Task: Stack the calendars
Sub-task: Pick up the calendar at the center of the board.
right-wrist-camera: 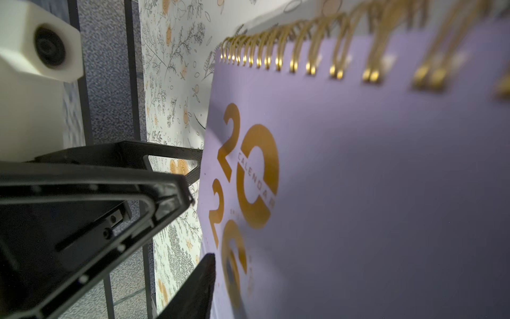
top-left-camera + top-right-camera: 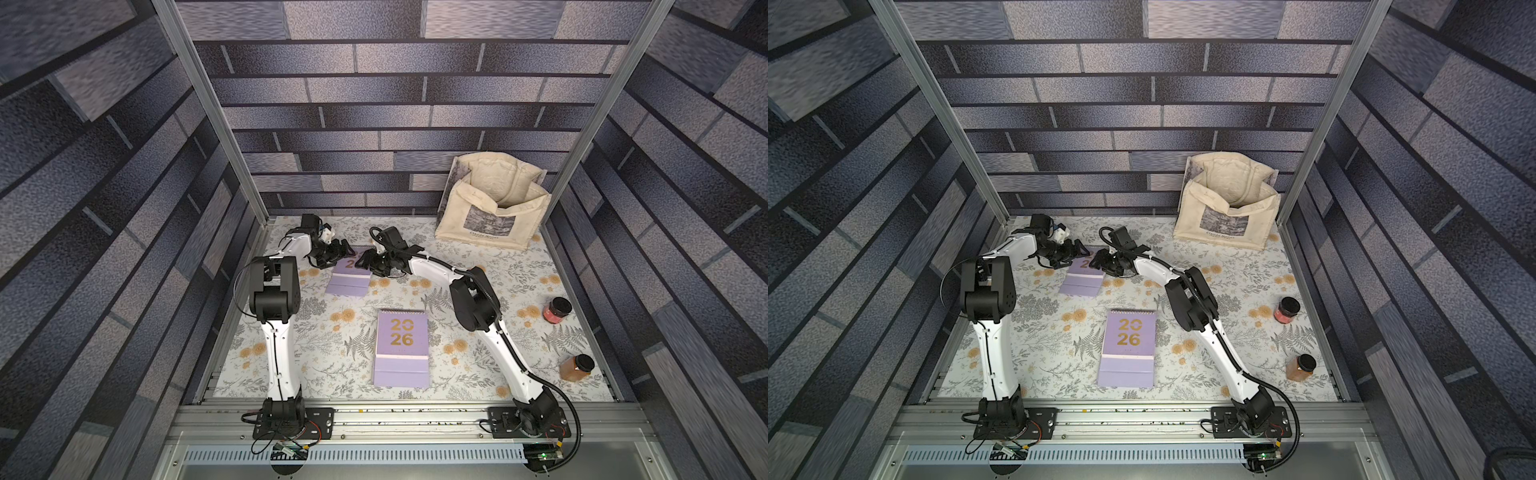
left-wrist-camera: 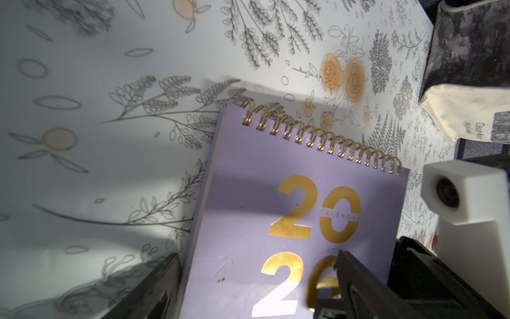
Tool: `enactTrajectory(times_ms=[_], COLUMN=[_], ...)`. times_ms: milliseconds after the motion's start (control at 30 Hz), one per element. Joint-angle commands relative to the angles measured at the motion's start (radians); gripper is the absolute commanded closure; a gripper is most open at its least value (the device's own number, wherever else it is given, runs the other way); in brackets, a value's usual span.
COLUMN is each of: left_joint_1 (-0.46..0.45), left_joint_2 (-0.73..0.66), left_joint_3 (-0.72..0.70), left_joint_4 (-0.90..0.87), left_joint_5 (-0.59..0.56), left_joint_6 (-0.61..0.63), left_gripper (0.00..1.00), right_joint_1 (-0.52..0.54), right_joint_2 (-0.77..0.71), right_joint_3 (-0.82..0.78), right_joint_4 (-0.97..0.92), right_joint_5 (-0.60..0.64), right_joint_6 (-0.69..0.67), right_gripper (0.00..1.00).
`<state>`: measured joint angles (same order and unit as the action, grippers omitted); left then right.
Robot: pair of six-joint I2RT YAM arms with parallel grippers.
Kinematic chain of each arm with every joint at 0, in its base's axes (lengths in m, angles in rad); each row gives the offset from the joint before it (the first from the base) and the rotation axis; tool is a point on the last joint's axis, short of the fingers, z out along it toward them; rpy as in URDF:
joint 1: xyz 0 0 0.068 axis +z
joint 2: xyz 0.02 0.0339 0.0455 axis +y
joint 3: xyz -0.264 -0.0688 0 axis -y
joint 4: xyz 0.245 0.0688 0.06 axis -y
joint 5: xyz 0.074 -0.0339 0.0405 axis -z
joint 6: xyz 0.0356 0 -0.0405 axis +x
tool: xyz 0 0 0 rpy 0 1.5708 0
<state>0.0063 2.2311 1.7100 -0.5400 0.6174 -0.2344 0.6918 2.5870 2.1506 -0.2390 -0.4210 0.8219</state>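
Note:
Two lavender calendars with gold "2026" covers show in both top views. One lies flat near the front [image 2: 402, 349] [image 2: 1129, 349]. The other [image 2: 348, 277] [image 2: 1080, 281] is farther back, between both grippers. My left gripper [image 2: 345, 249] [image 3: 255, 254] is open across that calendar's [image 3: 276, 207] side edge, one finger beside it and one above the cover. My right gripper [image 2: 365, 262] is at the opposite side. In the right wrist view the calendar [image 1: 358, 179] fills the frame at a tilt. One of the right gripper's fingers [image 1: 193, 290] lies at the cover; the other is hidden behind the calendar.
A cream tote bag [image 2: 492, 203] stands at the back right against the wall. A red jar [image 2: 557, 309] and an amber jar [image 2: 575, 367] sit near the right edge. The brick-patterned back wall is close behind both grippers.

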Motion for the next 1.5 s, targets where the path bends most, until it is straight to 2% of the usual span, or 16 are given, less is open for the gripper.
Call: enactTrajectory(times_ms=[0, 233, 433, 467, 700, 900, 1067, 1200, 1333, 1467], left_joint_1=[-0.028, -0.021, 0.000, 0.007, 0.043, 0.009, -0.047, -0.097, -0.156, -0.198], left_joint_2=[-0.054, -0.092, -0.155, -0.169, -0.325, -0.509, -0.688, -0.800, -0.876, -0.937], left_joint_3=[-0.035, -0.098, -0.161, -0.171, -0.256, -0.388, -0.624, -0.786, -0.865, -0.921], left_joint_4=[0.011, 0.067, 0.163, 0.186, 0.328, 0.452, 0.621, 0.757, 0.795, 0.801], left_joint_5=[0.074, 0.076, 0.087, 0.092, 0.143, 0.201, 0.152, 0.129, 0.086, 0.078], left_joint_6=[-0.025, -0.034, -0.060, -0.068, -0.107, -0.115, -0.152, -0.206, -0.211, -0.212], left_gripper=[0.10, 0.09, 0.06, 0.05, 0.00, 0.00, 0.00, 0.00, 0.00, 0.00], right_joint_1=[0.019, 0.020, 0.018, 0.018, 0.011, 0.009, 0.009, 0.010, 0.018, 0.053], right_joint_2=[-0.059, -0.092, -0.137, -0.152, -0.335, -0.622, -0.847, -0.991, -1.133, -1.278], right_joint_3=[-0.021, -0.041, -0.065, -0.069, -0.162, -0.448, -0.700, -0.874, -1.066, -1.202], right_joint_4=[0.033, 0.050, 0.036, 0.027, -0.045, 0.001, 0.046, 0.123, 0.207, 0.150], right_joint_5=[-0.015, -0.002, -0.002, 0.000, 0.043, 0.054, 0.081, 0.033, 0.018, 0.083], right_joint_6=[0.007, 0.005, -0.021, -0.032, -0.116, -0.099, -0.058, 0.018, 0.087, 0.067], right_gripper=[0.54, 0.74, 0.99, 1.00, 1.00, 1.00, 1.00, 1.00, 1.00, 1.00])
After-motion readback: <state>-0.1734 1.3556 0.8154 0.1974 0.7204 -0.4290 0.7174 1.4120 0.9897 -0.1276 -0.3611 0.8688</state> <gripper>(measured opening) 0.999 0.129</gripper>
